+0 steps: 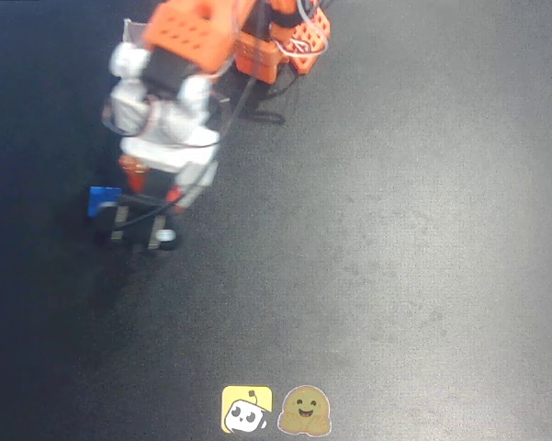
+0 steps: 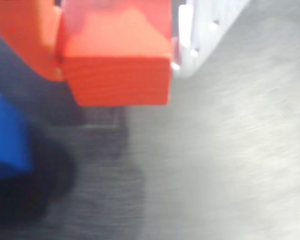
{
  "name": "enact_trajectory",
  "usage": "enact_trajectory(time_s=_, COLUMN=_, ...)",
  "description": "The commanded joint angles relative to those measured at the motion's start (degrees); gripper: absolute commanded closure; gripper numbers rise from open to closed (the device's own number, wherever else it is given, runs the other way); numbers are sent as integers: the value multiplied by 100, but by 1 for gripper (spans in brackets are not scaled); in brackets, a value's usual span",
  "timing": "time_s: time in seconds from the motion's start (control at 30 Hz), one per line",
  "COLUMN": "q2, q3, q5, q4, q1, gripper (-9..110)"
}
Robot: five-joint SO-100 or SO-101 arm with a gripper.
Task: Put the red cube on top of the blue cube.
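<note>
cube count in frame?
2. The red cube sits between the gripper fingers, lifted off the table. The blue cube rests on the table, at the left edge of the wrist view. None seem hidden.

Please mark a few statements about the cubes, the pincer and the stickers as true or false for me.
1. The red cube sits between the fingers of the pincer in the wrist view. True.
2. The red cube already rests on top of the blue cube. False: in the wrist view the blue cube lies apart, lower left of the red one, with nothing on it.
3. In the overhead view the blue cube peeks out at the left of the arm's tip. True.
4. Two stickers lie at the top edge of the overhead view. False: they lie at the bottom edge.
5. The table is bright white. False: it is a dark mat.
</note>
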Motion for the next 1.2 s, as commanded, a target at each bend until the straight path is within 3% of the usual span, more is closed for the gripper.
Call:
enact_trajectory(time_s=0.0, q2=-299, q3=-624, q5=-272, q4=44, q1=413, gripper=94)
enact_trajectory(time_s=0.43, q2=-1547, q3=-1661, q5=-984, q4=53, q1=1371, gripper=94)
enact_trajectory(time_s=1.17, q2=-2030, q3=-2065, q5=-1028, q4=0, q1=1424, gripper=94)
